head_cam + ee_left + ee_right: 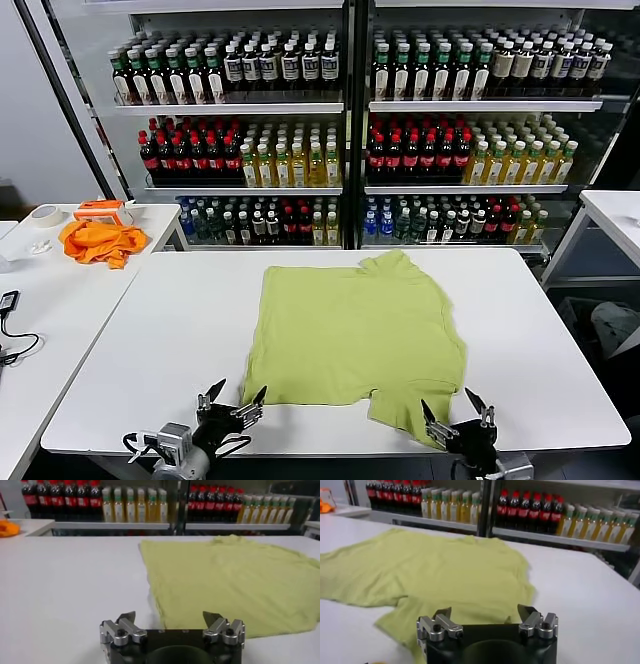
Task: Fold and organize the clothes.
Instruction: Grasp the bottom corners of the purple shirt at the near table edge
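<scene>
Both grippers, left [232, 398] and right [456, 412], are hovering spread at the table's [150, 330] near edge; the left should be pinching only the shirt's [350, 330] near hem corner, the right only the near sleeve.

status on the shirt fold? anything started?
Done: nothing visibly folded; the T-shirt lies spread flat on the white table, plain side up, one sleeve toward the shelves, one at the near edge. In hand: nothing; left gripper and right gripper sit at the near edge, jaws open and empty. Left: all folds and the tidying.
</scene>
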{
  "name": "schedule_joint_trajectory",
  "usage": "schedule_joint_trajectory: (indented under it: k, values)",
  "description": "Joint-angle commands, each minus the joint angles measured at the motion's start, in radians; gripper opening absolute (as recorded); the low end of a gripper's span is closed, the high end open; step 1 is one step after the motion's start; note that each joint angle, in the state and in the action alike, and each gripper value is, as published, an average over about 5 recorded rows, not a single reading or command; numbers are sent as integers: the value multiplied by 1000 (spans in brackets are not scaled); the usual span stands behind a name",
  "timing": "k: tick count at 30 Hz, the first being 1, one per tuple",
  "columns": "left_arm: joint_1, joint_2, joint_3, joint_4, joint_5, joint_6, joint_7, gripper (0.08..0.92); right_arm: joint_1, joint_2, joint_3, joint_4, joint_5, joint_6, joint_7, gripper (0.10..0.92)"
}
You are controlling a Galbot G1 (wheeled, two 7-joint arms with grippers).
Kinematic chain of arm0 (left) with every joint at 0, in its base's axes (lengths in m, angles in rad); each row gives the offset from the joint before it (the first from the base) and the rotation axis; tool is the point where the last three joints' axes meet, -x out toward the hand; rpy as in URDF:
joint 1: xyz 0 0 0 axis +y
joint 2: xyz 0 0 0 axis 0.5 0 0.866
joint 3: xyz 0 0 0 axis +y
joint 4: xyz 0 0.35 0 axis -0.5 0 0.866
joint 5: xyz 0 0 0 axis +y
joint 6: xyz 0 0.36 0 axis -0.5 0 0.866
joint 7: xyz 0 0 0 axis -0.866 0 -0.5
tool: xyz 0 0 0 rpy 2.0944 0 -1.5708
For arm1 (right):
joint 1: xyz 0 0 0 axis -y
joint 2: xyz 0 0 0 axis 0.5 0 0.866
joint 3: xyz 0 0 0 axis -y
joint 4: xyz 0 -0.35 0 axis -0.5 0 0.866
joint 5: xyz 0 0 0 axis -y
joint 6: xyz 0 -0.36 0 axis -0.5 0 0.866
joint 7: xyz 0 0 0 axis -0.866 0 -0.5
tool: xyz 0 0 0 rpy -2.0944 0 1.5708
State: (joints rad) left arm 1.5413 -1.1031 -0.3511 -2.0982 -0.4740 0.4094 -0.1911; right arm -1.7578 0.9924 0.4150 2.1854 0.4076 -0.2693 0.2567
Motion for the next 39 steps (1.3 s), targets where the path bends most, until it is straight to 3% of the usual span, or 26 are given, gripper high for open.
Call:
schedule_joint_trajectory:
  k: [1, 18, 24, 39]
  values:
    - [-8, -5, 12, 16, -2, 31, -43, 822, -29, 1, -15, 5, 32, -5, 17, 823]
    - [-18, -25, 48, 20, 76, 62, -103, 823, 1, 15, -44, -5, 58, -31, 89, 798]
    - [-16, -29, 56, 28, 83, 60, -89, 796, 3, 14, -59, -9, 84, -62, 97, 639]
    - [-16, -43, 75, 46, 143, 44, -39, 378, 19, 15, -64, -15, 114, -62, 85, 205]
